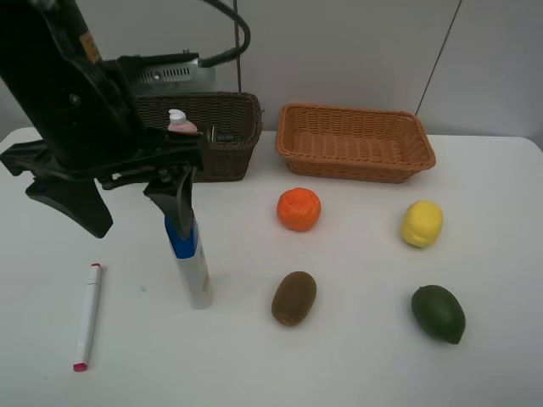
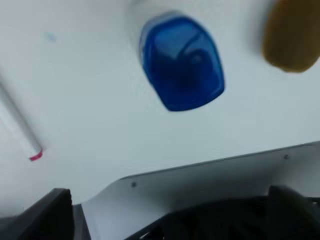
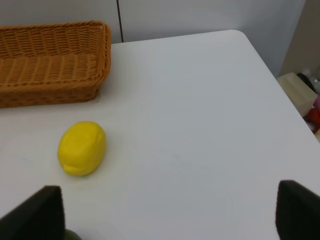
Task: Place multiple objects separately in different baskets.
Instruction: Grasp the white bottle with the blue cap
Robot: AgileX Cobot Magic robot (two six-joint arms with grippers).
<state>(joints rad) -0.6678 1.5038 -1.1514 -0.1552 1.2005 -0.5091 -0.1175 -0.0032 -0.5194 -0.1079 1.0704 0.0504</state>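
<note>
A white blue-capped tube [image 1: 191,264] stands upright on the white table, its blue cap [image 2: 181,61] seen from above in the left wrist view. My left gripper [image 1: 140,222] hangs open over it, one finger just above the cap, gripping nothing. A white red-tipped marker [image 1: 87,315] lies to the left. The kiwi [image 1: 293,298], orange [image 1: 299,209], lemon [image 1: 422,223] and dark green fruit [image 1: 439,313] sit on the table. The pink white-capped bottle [image 1: 180,121] is in the dark brown basket [image 1: 237,127]. The light basket [image 1: 355,142] holds nothing. My right gripper [image 3: 167,215] is open well away from the lemon [image 3: 82,148].
Both baskets stand along the back of the table, the dark one partly hidden by my left arm. A dark item [image 1: 224,136] lies inside the brown basket. The table's right edge [image 3: 272,75] drops off to clutter [image 3: 302,95] beyond.
</note>
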